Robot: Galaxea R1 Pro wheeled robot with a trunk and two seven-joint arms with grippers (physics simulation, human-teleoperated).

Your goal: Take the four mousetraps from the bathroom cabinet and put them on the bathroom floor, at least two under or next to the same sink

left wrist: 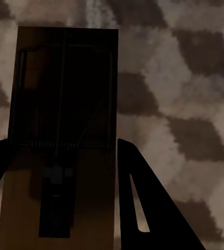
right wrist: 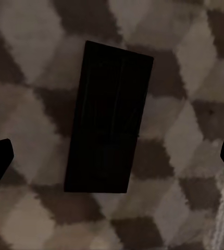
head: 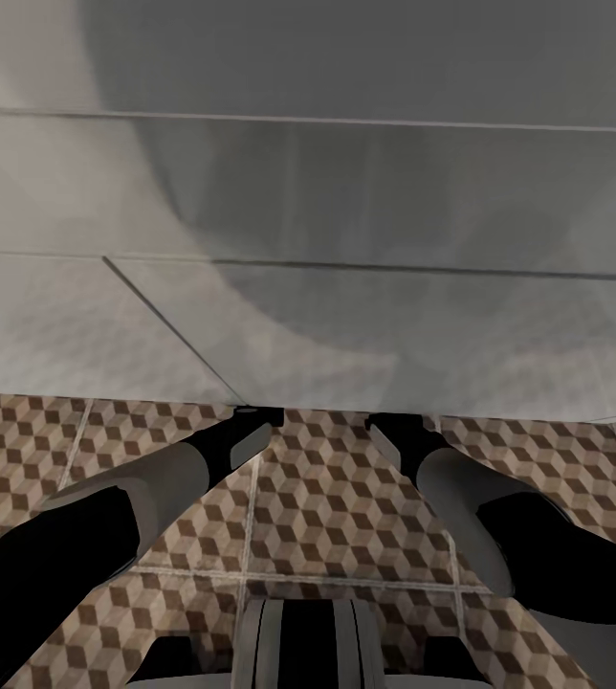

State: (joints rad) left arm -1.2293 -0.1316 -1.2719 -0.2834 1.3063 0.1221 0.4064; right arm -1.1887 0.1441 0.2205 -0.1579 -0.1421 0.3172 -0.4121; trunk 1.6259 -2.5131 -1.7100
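Both my arms reach under the white sink vanity [head: 365, 316], whose lower edge hides the grippers in the head view. In the left wrist view a brown mousetrap [left wrist: 65, 104] with thin wire parts sits between the dark fingers [left wrist: 143, 208], which press on its long edges; my left gripper [left wrist: 64, 143] is shut on it, just over the cube-pattern floor [left wrist: 185, 104]. In the right wrist view a second dark mousetrap [right wrist: 109, 120] lies flat on the floor tiles [right wrist: 34, 104]. My right gripper [right wrist: 117, 148] hangs open above it, fingertips far apart and clear of the board.
The vanity's flat white panels rise close in front of the head camera. Patterned floor [head: 346, 498] with pale grout lines stretches between my left forearm [head: 126, 507] and right forearm [head: 480, 517]. My base [head: 308, 641] shows at the bottom edge.
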